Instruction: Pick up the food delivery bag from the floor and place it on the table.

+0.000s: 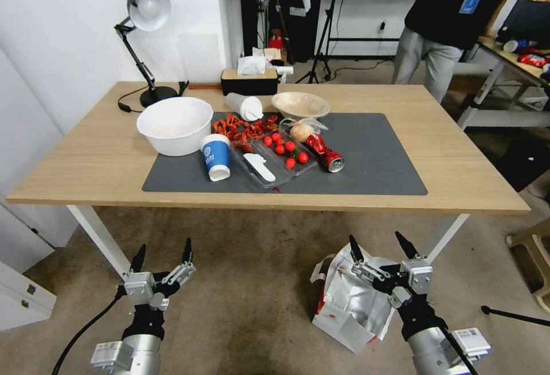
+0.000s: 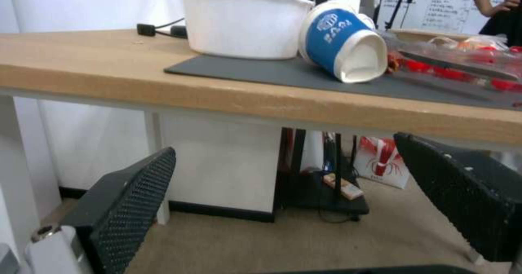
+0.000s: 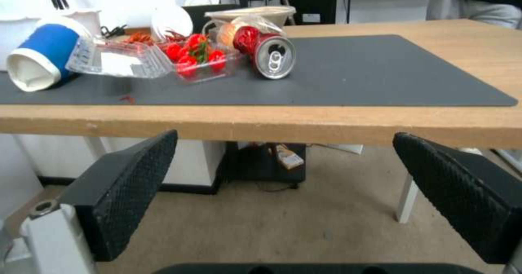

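I have the food delivery bag (image 1: pixel 350 306) standing on the floor (image 1: pixel 252 295) in front of the counter (image 1: pixel 91 163), its foil-lined mouth open upward and a white strap handle hanging off its far-left corner. My right tool (image 1: pixel 385 248) hovers directly over that mouth, fingers spread wide and empty, tips pointing toward the counter edge rather than down into the bag. So for this tool the bag lies straight below and slightly toward me, under the wrist. In the right wrist view the pads (image 3: pixel 130 192) frame the counter's front edge and the bare floor beyond it.

My left tool (image 1: pixel 162 253) is also spread wide and empty, well apart from the bag, with open floor between them. The right arm is clearly the nearer one.

I judge the grasp not yet begun: the right tool would need to tip downward to meet the bag's rim or handle. The bag's long side seems to run diagonally, from near-left to far-right of that tool.
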Controlling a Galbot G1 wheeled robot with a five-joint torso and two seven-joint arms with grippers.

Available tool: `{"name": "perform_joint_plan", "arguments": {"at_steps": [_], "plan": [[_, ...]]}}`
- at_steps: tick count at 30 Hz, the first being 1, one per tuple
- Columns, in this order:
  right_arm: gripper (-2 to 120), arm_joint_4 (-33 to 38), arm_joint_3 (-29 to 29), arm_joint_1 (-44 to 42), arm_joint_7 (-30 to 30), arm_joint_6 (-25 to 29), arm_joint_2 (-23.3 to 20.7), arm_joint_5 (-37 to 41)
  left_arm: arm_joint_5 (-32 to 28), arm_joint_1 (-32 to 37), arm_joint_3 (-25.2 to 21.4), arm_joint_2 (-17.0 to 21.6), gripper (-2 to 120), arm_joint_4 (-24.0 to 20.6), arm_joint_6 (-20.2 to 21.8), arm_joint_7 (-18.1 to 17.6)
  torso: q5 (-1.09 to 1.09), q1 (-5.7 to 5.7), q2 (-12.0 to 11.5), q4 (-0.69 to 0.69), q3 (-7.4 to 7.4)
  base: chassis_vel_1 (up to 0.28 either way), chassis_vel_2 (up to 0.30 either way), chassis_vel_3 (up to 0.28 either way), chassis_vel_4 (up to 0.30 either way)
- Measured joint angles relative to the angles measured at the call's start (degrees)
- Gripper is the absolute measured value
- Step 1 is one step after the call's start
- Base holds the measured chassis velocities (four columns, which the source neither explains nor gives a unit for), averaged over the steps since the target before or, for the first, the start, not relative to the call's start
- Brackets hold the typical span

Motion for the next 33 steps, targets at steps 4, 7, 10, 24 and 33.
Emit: {"name": "perform_joint_plan", "arguments": {"at_steps": [4,7,10,24,33], "plan": [[100,-0.2,0.0,0.1,0.0,0.0,0.0,0.0,0.0,0.0,0.0,0.0,100,0.1,-0.2,0.3,0.00,-0.34,-0.8,0.00,-0.43,0.000,0.000,0.000,0.000],[100,-0.4,0.0,0.2,0.0,0.0,-0.1,-0.1,0.1,0.0,0.0,0.0,100,0.4,-0.4,0.4,0.00,-0.73,-1.7,0.00,-0.94,0.000,0.000,0.000,0.000],[100,-0.7,-0.1,0.3,0.0,0.0,0.0,-0.2,0.5,0.0,-0.2,0.1,100,0.7,-0.4,0.8,0.00,-1.30,-3.0,0.00,-1.70,0.000,0.000,0.000,0.000],[100,-1.4,-0.1,0.6,-0.3,-0.1,-0.1,-0.2,0.5,-0.5,-0.2,0.1,100,1.7,-0.8,1.6,0.00,-2.93,-6.7,0.00,-3.78,0.000,0.000,0.000,0.000],[100,-1.8,-0.2,1.0,-0.4,-0.2,-0.1,-0.1,0.4,-1.1,-0.2,0.2,100,2.3,-1.2,1.5,0.00,-3.90,-9.0,0.00,-5.15,0.000,0.000,0.000,0.000]]}}
